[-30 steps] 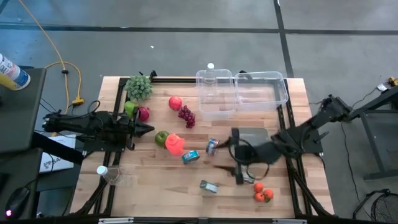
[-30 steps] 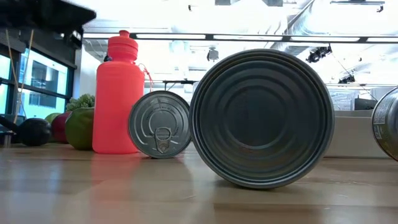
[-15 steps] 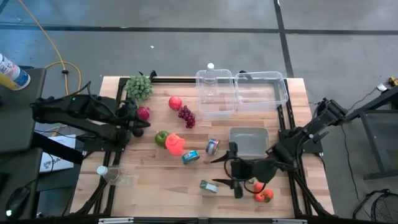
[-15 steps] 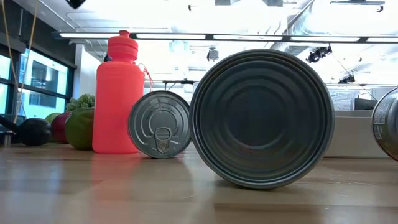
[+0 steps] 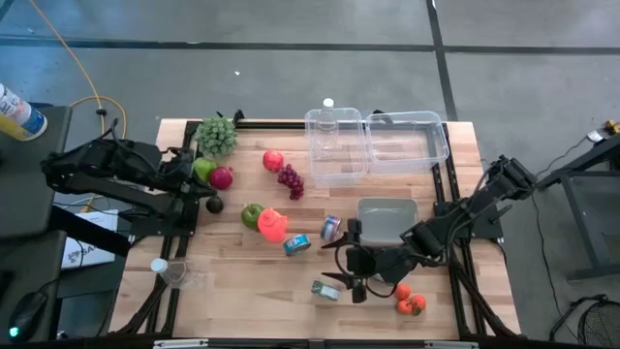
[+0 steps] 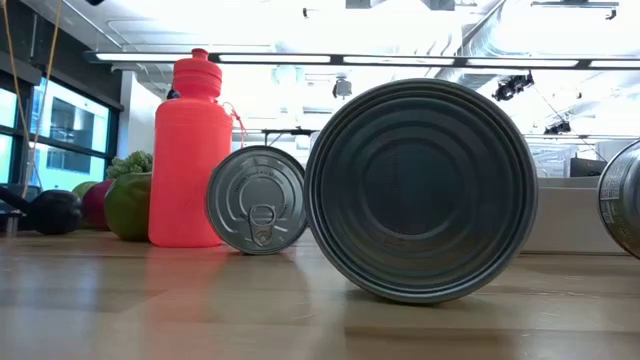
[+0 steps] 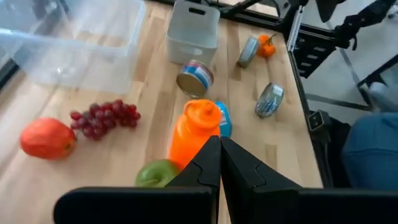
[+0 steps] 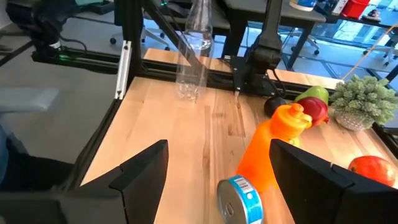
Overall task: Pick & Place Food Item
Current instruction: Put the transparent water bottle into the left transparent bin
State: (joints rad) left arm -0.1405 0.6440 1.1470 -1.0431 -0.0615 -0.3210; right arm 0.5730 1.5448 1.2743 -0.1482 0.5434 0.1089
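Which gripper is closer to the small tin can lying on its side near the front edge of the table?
Right. The right gripper hovers beside the small tin can; the left gripper is far across the table.

The left claw (image 7: pixel 219 163) is seen pressed shut above the wooden worktop (image 7: pixel 155 81). Just beyond it an orange bottle (image 7: pixel 191 132) is stood beside a green apple (image 7: pixel 155 174). Grapes (image 7: pixel 104 118), a tomato (image 7: pixel 48 139) and three cans are scattered there.

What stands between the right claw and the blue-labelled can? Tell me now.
Nothing visible. The open right claw faces the blue-labelled can over bare wood; the orange bottle stands behind the can, not between.
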